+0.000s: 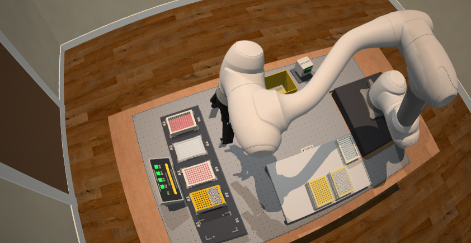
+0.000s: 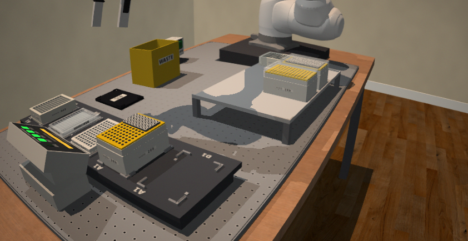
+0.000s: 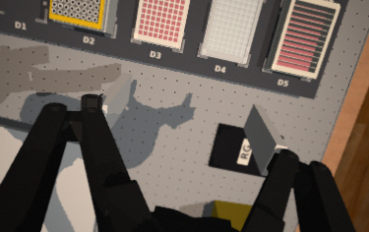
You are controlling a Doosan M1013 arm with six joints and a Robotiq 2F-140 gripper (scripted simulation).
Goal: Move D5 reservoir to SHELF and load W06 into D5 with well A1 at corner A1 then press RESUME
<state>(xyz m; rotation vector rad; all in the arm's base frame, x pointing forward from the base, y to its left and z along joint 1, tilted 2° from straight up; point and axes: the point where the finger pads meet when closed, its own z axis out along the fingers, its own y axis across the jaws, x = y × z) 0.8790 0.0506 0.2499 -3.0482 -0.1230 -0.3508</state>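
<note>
Pincer (image 2: pixel 109 18) open, high above deck (image 2: pixel 209 169)

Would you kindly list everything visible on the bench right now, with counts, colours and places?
Dark deck plate: one, table's near end.
Trough reservoir with red liquid: one, D5.
Well plates: red-filled D3, whitish D4.
Yellow-topped tip rack: one, D2.
Grey shelf: one; two tip racks, one pale reservoir.
Yellow waste bin: one.
Black regrip nest: one.
Panel with green lights: one.
Gripper: fingers open, holding nothing, high above the table.
</note>
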